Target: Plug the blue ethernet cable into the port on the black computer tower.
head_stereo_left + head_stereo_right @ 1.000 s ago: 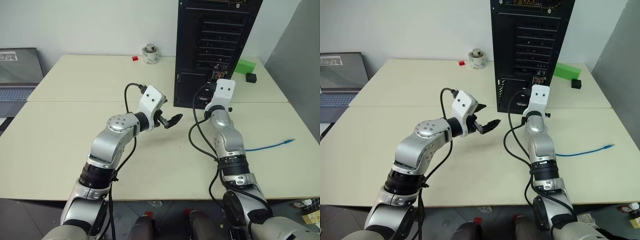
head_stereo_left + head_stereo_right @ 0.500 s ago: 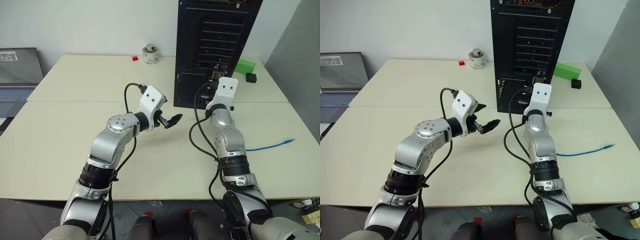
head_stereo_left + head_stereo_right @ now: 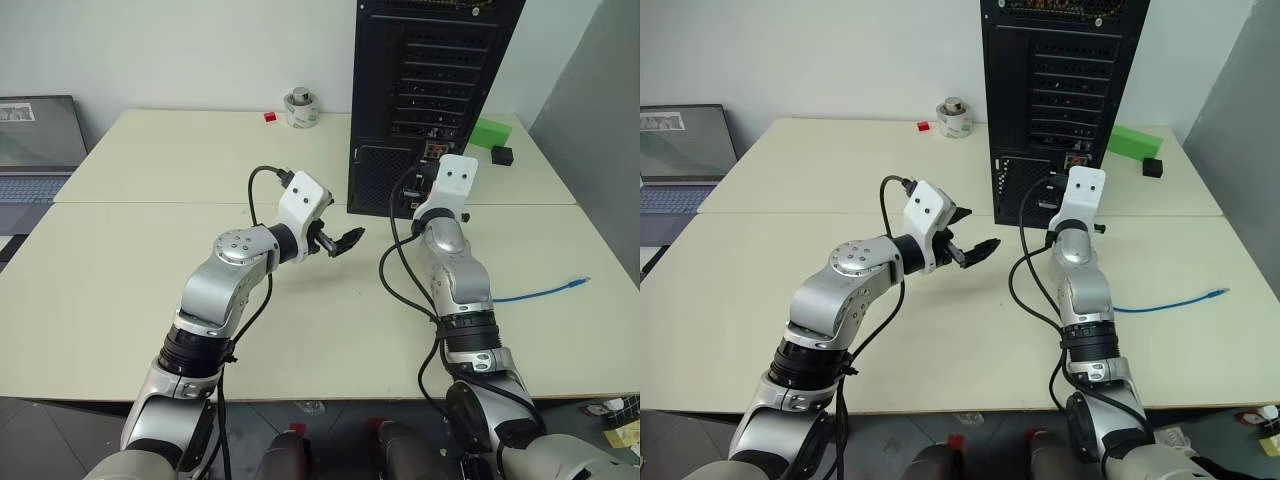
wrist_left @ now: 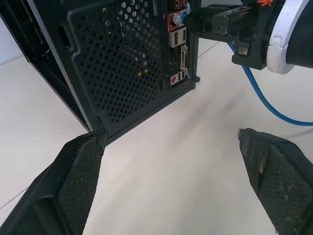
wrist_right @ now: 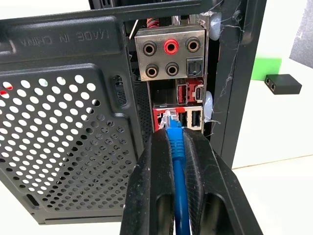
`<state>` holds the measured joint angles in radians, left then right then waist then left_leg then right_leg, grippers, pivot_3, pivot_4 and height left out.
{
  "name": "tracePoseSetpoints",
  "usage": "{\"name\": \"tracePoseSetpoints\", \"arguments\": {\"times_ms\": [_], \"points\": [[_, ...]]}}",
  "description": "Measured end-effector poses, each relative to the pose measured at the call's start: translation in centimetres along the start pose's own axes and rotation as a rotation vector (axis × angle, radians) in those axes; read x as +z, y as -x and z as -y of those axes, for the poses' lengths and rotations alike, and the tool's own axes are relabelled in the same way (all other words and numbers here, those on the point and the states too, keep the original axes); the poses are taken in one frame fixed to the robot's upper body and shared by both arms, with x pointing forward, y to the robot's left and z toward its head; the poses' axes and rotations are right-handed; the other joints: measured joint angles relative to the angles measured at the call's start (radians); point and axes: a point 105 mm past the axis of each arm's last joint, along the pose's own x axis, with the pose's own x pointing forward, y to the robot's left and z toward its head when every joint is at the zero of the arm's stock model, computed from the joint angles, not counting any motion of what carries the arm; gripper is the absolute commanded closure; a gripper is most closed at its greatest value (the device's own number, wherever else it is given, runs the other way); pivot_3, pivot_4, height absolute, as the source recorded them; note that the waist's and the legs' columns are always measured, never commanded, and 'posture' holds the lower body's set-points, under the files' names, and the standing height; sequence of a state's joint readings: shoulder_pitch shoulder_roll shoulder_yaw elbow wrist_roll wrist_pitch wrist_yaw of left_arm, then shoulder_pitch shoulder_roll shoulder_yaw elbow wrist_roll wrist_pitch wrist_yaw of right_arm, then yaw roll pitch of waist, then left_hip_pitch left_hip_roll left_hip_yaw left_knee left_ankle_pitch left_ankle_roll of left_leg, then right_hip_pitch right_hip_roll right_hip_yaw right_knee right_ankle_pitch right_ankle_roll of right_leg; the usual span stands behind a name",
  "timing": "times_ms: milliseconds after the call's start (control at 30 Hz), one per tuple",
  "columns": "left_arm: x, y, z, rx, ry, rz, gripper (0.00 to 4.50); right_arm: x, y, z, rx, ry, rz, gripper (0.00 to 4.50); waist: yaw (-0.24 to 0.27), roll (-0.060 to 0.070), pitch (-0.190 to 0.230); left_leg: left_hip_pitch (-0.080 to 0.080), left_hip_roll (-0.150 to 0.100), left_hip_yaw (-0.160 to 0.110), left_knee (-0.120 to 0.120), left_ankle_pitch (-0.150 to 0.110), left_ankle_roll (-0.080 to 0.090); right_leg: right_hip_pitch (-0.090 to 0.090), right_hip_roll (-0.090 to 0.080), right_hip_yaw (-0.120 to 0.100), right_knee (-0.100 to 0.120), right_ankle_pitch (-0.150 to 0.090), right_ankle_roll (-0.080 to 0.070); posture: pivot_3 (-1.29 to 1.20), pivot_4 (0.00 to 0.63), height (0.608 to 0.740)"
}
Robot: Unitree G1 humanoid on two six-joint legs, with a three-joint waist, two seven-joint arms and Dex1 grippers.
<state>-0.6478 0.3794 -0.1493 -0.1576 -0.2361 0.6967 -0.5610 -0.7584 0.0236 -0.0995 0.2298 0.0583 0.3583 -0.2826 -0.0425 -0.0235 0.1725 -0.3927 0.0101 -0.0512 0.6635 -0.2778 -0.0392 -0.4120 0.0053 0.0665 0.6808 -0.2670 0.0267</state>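
Observation:
The black computer tower (image 3: 430, 70) stands at the back of the table with its perforated rear panel (image 5: 73, 127) facing me. My right gripper (image 5: 173, 134) is shut on the blue ethernet cable (image 5: 177, 149) just behind its clear plug (image 5: 169, 119). The plug's tip sits at the mouth of a port in the red-framed connector block (image 5: 188, 117); how deep it sits I cannot tell. The rest of the cable trails over the table to the right (image 3: 540, 293). My left gripper (image 3: 345, 240) hangs open and empty above the table, left of the tower's lower panel.
A grey laptop (image 3: 35, 140) sits at the far left. Behind, left of the tower, stand a tape roll (image 3: 301, 108) and a small red block (image 3: 269, 117). A green block (image 3: 490, 131) and a small black box (image 3: 502, 155) lie right of the tower.

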Motion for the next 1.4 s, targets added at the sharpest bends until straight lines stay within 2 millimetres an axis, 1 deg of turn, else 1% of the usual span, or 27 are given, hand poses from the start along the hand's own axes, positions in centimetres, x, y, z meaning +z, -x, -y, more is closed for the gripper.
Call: {"name": "tracePoseSetpoints", "arguments": {"times_ms": [333, 567, 700, 1267, 1400], "points": [[-0.01, 0.01, -0.01, 0.001, -0.001, -0.001, 0.0, -0.48, -0.08, -0.17, 0.009, 0.012, -0.014, 4.48, 0.0, 0.0, 0.0, 0.0, 0.0, 0.0, 0.0, 0.0, 0.0, 0.0, 0.0, 0.0, 0.0, 0.0, 0.0, 0.0, 0.15, 0.74], [-0.05, 0.16, 0.24, -0.037, -0.003, -0.004, 0.0, -0.68, -0.23, 0.0, -0.003, 0.022, -0.012, 4.48, -0.003, 0.0, 0.0, 0.0, 0.0, 0.0, 0.0, 0.0, 0.0, 0.0, 0.0, 0.0, 0.0, 0.0, 0.0, 0.0, 0.15, 0.74], [0.03, 0.19, 0.51, -0.064, -0.001, 0.002, 0.0, -0.61, -0.27, -0.05, -0.002, 0.025, -0.009, 4.48, -0.004, 0.0, 0.0, 0.0, 0.0, 0.0, 0.0, 0.0, 0.0, 0.0, 0.0, 0.0, 0.0, 0.0, 0.0, 0.0, 0.15, 0.74], [-0.02, 0.37, 0.51, -0.08, -0.017, -0.004, 0.0, -0.2, -0.32, -0.69, 0.024, 0.029, -0.005, 4.48, -0.012, 0.0, 0.0, 0.0, 0.0, 0.0, 0.0, 0.0, 0.0, 0.0, 0.0, 0.0, 0.0, 0.0, 0.0, 0.0, 0.15, 0.74], [-0.11, 0.41, 0.46, -0.077, -0.019, -0.007, 0.0, 0.01, -0.4, -0.83, 0.027, 0.031, -0.007, 4.48, -0.013, 0.0, 0.0, -0.004, 0.0, 0.001, 0.0, 0.0, 0.0, -0.004, 0.0, 0.001, 0.001, 0.0, 0.0, 0.0, 0.15, 0.74]]}}
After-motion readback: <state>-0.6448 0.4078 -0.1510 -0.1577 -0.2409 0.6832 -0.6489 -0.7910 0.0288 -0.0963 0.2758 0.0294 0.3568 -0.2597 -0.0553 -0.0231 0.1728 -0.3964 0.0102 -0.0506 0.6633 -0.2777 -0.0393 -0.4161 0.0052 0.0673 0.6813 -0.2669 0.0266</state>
